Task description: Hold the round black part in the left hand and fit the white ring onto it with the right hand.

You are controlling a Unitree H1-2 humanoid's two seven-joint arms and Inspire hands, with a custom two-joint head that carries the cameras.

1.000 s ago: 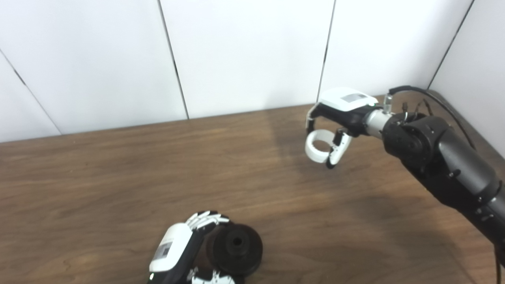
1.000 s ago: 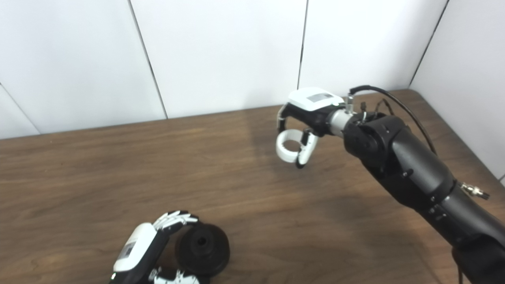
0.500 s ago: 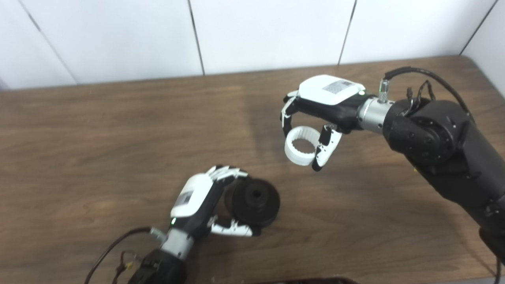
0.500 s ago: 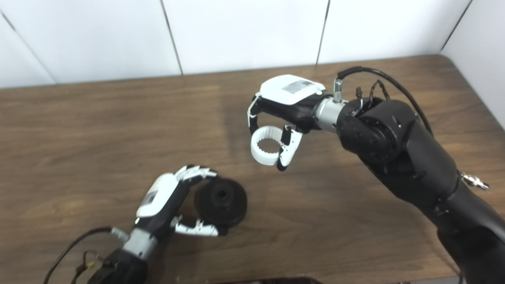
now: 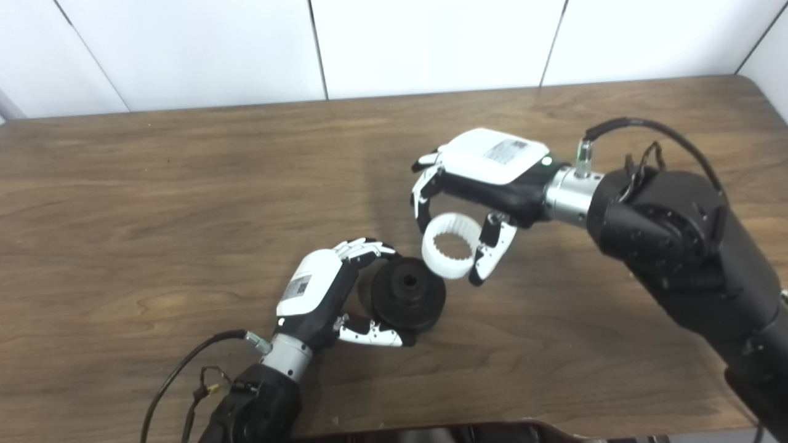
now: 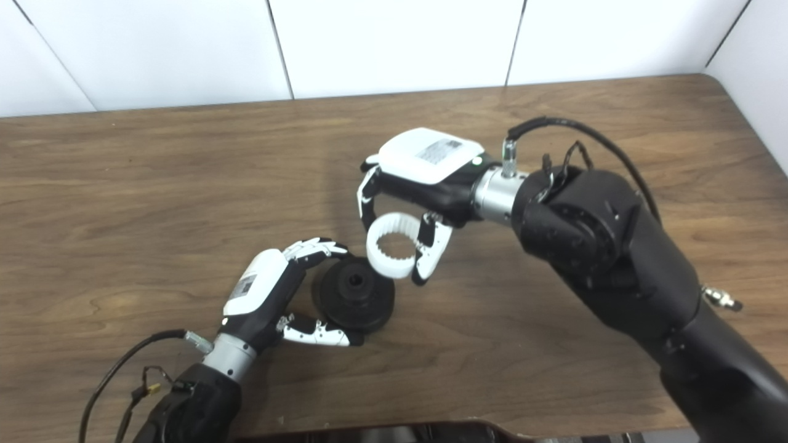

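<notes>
Both arms are bulky matte black shells ending in silver wrist collars. The left hand (image 5: 320,294) and right hand (image 5: 486,178) have glossy white back plates bearing small grey labels, with black-and-white segmented fingers (image 5: 369,249). Black cables loop beside each silver collar.

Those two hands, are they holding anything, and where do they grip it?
The left hand grips the round black part by its back and rim. The right hand pinches the white ring by its outer wall.
</notes>
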